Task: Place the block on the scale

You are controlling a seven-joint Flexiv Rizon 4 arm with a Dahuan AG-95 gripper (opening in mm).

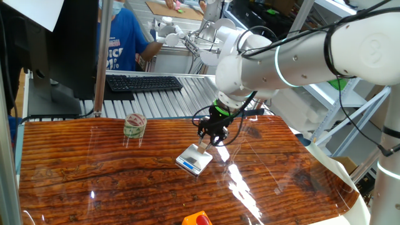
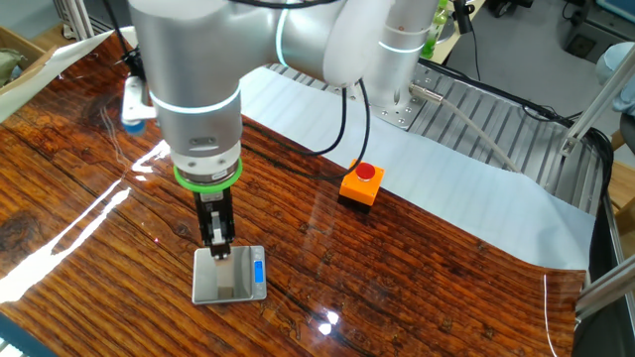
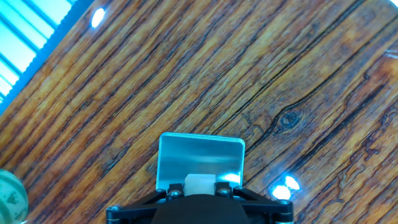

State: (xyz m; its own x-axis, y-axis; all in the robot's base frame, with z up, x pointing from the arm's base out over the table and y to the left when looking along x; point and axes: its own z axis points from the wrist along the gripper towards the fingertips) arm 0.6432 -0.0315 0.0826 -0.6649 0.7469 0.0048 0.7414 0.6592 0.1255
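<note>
Your gripper (image 1: 205, 145) sits low over the scale (image 1: 194, 160), and the block (image 3: 199, 183) appears clamped between the jaws just above, or perhaps already touching, the silver platform; none of the views settles which. The main risk from here is a release while the cube is off the surface: it is tiny and light, so it could bounce or roll toward the platform's edge and off onto the wooden table (image 2: 417, 268). A second risk is pressing down too far, which could tip or slide the little scale on the glossy tabletop. Watch too that the cube does not stick to one finger as you open and get dragged sideways. The hand view gives you what the others cannot: the pale block seated at the near edge of the platform, right at the gripper's body, with most of the platform lying bare beyond it. The other fixed view shows the blue display strip (image 2: 259, 271) on the side toward the orange emergency button (image 2: 361, 184), and the fingers (image 2: 217, 231) coming down at the platform's far edge. Only one of the fixed views shows the tape roll (image 1: 134, 125) and the black keyboard (image 1: 144, 82), both well apart from the work.
</note>
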